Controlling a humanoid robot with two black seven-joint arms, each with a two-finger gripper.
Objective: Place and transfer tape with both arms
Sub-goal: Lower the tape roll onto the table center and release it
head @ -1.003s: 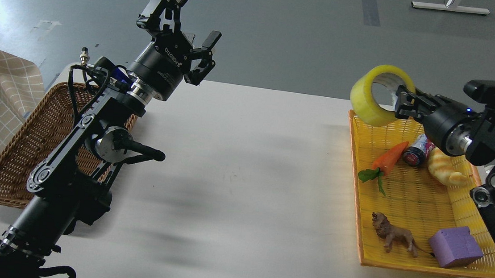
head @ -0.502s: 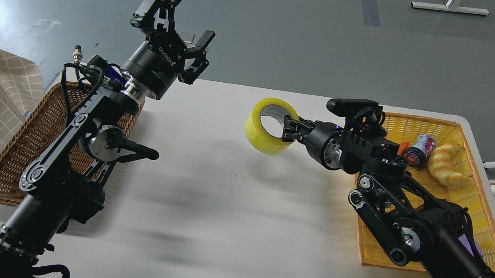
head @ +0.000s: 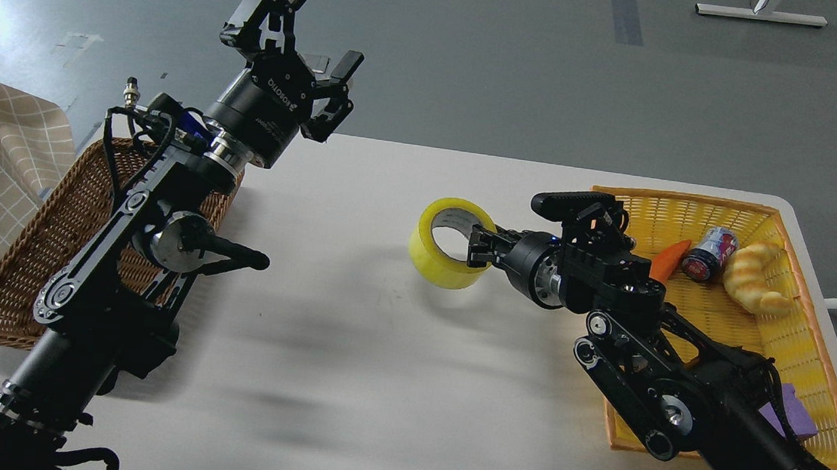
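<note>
The yellow tape roll (head: 441, 254) with a grey-white core is near the middle of the white table (head: 375, 383), low over it or touching it; I cannot tell which. My right gripper (head: 480, 246) is shut on the roll's right wall, one finger inside the core. My right arm reaches in from the lower right, across the yellow basket. My left gripper (head: 307, 36) is open and empty, raised high over the table's left side, well apart from the tape.
A brown wicker basket (head: 30, 261) stands at the left under my left arm. A yellow plastic basket (head: 797, 329) at the right holds a carrot (head: 668, 260), a can (head: 708, 253), a croissant (head: 754, 278) and a purple block (head: 791, 411).
My right gripper carried the tape from above the yellow basket leftward to the table's middle, then lowered it. My left arm barely moved.
</note>
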